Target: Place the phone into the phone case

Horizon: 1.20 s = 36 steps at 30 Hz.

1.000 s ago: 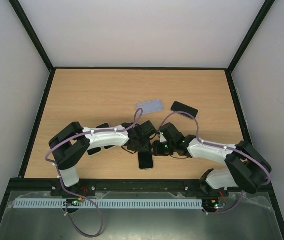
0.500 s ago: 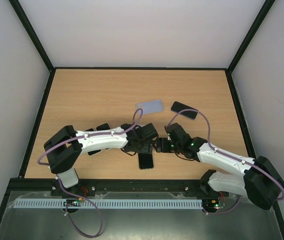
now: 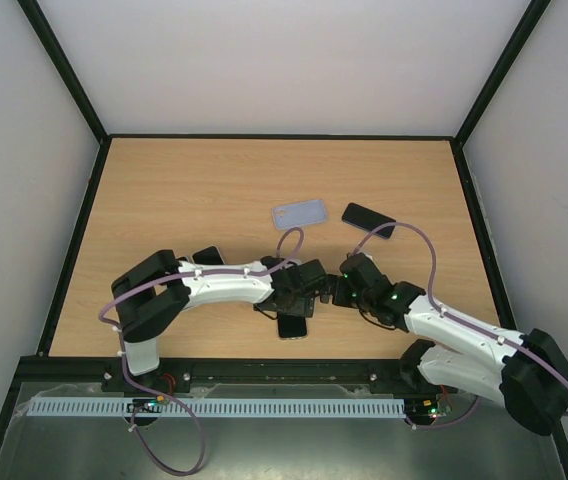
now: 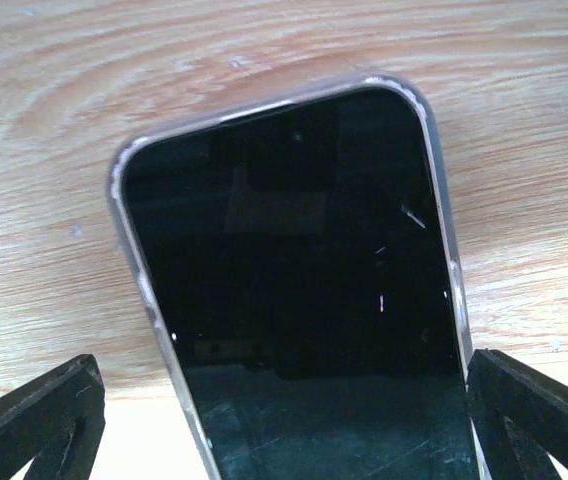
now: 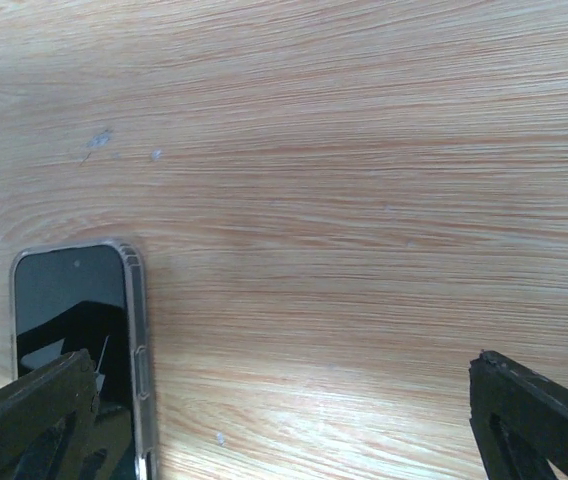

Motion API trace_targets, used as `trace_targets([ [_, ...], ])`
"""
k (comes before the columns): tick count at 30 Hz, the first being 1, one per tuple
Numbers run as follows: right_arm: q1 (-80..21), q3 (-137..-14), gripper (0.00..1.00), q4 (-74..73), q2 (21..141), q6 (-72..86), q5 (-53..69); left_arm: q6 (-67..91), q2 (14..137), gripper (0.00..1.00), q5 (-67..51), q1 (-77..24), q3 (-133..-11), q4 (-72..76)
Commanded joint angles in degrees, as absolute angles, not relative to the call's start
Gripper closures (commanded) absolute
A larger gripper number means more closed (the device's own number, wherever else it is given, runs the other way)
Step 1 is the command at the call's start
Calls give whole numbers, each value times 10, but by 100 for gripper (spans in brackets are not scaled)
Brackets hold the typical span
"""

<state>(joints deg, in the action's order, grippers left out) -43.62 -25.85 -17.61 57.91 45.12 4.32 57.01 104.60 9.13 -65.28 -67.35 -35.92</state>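
Note:
A black phone (image 3: 290, 325) lies screen up near the table's front edge, with a clear phone case (image 4: 132, 250) rimming it; the case's side buttons show in the right wrist view (image 5: 140, 370). My left gripper (image 3: 294, 300) hovers just over the phone's far end, open, one finger on each side, the right one right at the rim (image 4: 284, 420). My right gripper (image 3: 336, 292) is open over bare wood (image 5: 284, 420), with the cased phone (image 5: 69, 330) by its left finger.
A second pale translucent case (image 3: 299, 213) lies farther back, with another black phone (image 3: 369, 219) to its right. A dark flat object (image 3: 207, 257) is partly hidden by the left arm. Black frame rails edge the wooden table (image 3: 164, 200).
Both grippers have opened. The right gripper has drawn back to the right, off the phone, and the left gripper has shifted slightly toward the front above it. The phone stays put.

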Motion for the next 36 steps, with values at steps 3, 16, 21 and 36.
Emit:
trace_targets([
  [3, -432, -242, 2, -189, 563, 478, 0, 574, 1072, 1, 101, -667, -706, -368],
  [16, -430, -235, 2, -193, 545, 480, -14, 583, 1119, 3, 121, -673, -703, -404],
  [21, -429, -237, 2, -193, 545, 479, -15, 573, 1118, 19, 132, -659, -702, -400],
  [36, -428, -243, 2, -210, 543, 477, -22, 516, 1102, 32, 157, -485, -727, -357],
])
